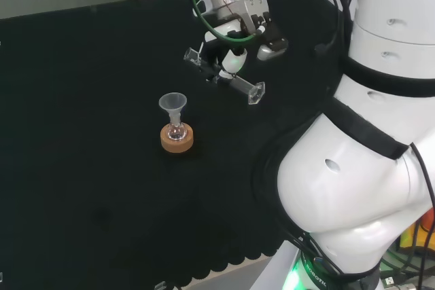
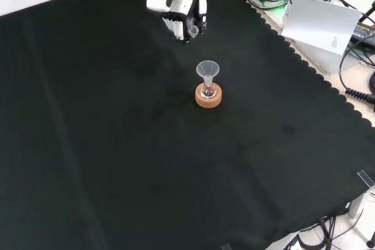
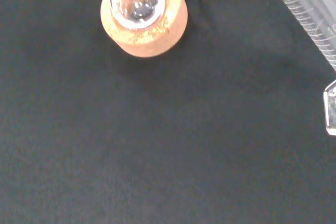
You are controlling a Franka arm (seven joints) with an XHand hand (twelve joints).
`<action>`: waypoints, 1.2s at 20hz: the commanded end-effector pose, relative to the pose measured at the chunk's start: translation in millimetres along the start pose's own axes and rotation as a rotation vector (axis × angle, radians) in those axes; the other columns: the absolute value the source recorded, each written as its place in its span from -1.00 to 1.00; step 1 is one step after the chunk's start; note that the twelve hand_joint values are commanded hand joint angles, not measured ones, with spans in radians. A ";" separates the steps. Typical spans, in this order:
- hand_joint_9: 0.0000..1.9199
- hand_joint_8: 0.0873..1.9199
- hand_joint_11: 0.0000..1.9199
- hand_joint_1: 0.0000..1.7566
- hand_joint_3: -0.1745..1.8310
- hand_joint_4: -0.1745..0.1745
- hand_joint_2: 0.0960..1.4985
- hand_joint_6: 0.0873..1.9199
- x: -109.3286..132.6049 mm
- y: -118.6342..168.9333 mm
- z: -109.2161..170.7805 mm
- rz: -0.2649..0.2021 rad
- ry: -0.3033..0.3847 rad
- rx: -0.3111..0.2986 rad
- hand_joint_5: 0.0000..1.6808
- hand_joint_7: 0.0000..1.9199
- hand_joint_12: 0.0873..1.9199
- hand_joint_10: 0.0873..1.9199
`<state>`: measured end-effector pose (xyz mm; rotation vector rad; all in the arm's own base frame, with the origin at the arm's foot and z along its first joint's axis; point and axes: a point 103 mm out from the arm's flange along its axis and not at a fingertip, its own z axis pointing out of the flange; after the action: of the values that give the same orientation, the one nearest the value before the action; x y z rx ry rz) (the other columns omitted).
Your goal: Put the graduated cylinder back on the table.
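Your black and white robot hand [image 1: 234, 35] has its fingers curled round the clear glass graduated cylinder [image 1: 224, 76], holding it nearly level above the black cloth [image 1: 81, 168]. In the head view it hangs up and right of the small glass flask [image 1: 177, 129] with its clear funnel [image 1: 172, 104], seated in a cork ring [image 1: 177, 140].

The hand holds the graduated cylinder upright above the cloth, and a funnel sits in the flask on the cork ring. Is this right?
Not quite: in the head view the hand holds the graduated cylinder lying nearly level, not upright. The funnel does sit in the flask on the cork ring.
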<state>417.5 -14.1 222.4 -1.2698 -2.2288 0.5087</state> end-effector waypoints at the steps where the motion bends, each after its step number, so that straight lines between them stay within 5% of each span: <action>1: 0.49 0.06 0.26 0.43 -0.83 -1.00 0.48 0.07 -15.2 9.0 -3.0 -0.027 0.065 -0.085 0.11 0.01 -0.27 -0.93; 12: 0.49 0.05 0.26 0.43 -0.83 -1.00 0.48 0.07 -34.4 33.8 -17.4 -0.106 0.154 -0.329 0.11 0.01 -0.27 -0.94; 24: 0.49 0.05 0.25 0.43 -0.83 -1.00 0.48 0.07 -53.3 80.9 -12.4 -0.202 0.240 -0.477 0.11 0.01 -0.27 -0.95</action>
<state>485.5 -19.8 191.1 -1.2536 -2.3047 -0.1566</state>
